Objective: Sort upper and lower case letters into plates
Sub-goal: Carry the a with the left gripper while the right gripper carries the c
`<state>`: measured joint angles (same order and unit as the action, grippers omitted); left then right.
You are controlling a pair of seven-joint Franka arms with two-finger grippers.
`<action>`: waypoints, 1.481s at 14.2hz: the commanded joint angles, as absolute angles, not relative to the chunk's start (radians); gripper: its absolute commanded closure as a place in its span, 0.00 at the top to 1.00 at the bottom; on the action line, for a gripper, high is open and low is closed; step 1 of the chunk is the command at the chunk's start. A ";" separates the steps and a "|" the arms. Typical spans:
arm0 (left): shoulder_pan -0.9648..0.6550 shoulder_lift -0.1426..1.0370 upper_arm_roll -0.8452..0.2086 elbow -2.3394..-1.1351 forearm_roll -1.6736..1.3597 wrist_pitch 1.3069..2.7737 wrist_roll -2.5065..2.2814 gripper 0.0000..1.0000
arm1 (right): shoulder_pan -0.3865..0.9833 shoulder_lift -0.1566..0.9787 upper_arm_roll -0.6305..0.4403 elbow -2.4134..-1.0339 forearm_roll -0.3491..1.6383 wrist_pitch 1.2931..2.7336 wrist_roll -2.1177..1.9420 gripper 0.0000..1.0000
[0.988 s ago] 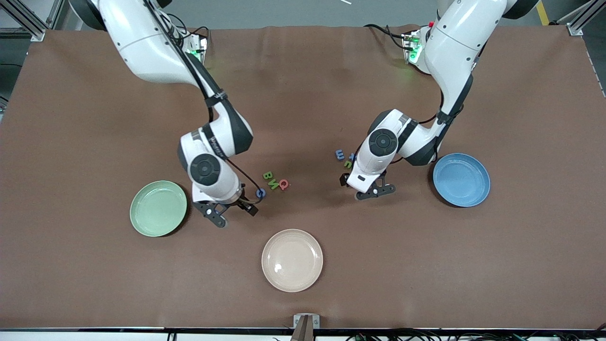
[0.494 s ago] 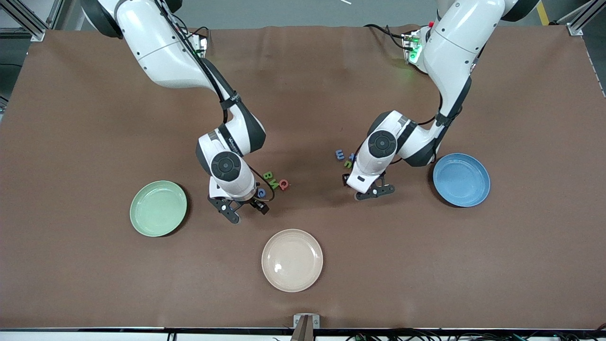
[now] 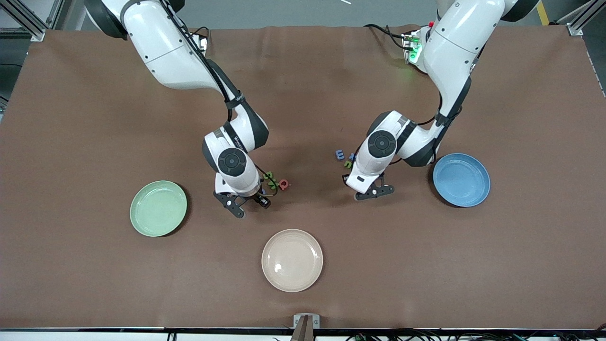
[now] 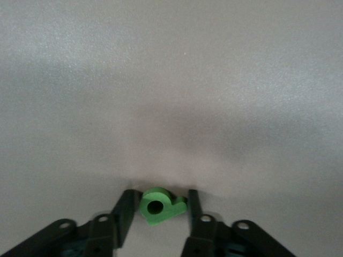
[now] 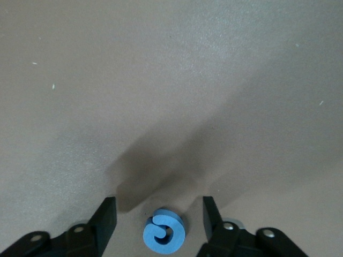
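Blue letter (image 5: 163, 232) lies free between right fingers (image 5: 105, 219).

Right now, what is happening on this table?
Two arms are sorting toy letters into plates. The left hand has its fingers on either side of a green letter. The right hand is open around a blue letter on the table. The mint plate and blue plate hold no letters yet.

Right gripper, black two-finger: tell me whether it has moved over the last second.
Yes. The right gripper has shifted away from the pale mint green plate toward the pinkish red letter, now straddling the blue letter.
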<state>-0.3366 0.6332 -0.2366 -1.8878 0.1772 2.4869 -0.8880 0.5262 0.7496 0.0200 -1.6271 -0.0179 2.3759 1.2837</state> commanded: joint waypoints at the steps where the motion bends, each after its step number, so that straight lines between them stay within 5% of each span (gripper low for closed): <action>1: -0.345 0.649 -0.230 -1.884 0.204 2.497 -0.908 0.28 | 0.540 0.736 0.011 -1.692 -0.028 2.448 1.313 0.64; 5: -0.342 0.641 -0.232 -1.882 0.218 2.499 -0.905 0.10 | 0.541 0.733 0.015 -1.715 -0.020 2.476 1.318 0.63; 8: -0.324 0.594 -0.233 -1.887 0.218 2.479 -0.879 0.08 | 0.561 0.732 0.015 -1.713 -0.020 2.470 1.348 0.61; 13: -0.229 0.454 -0.241 -1.897 0.218 2.248 -0.678 0.08 | 0.563 0.719 0.015 -1.704 -0.024 2.418 1.328 0.59; 17: -0.106 0.339 -0.244 -2.006 0.219 2.229 -0.508 0.06 | 0.561 0.712 0.015 -1.707 -0.031 2.401 1.310 0.55; 21: 0.021 0.261 -0.244 -2.135 0.222 2.247 -0.333 0.06 | 0.561 0.712 0.015 -1.707 -0.031 2.385 1.312 0.18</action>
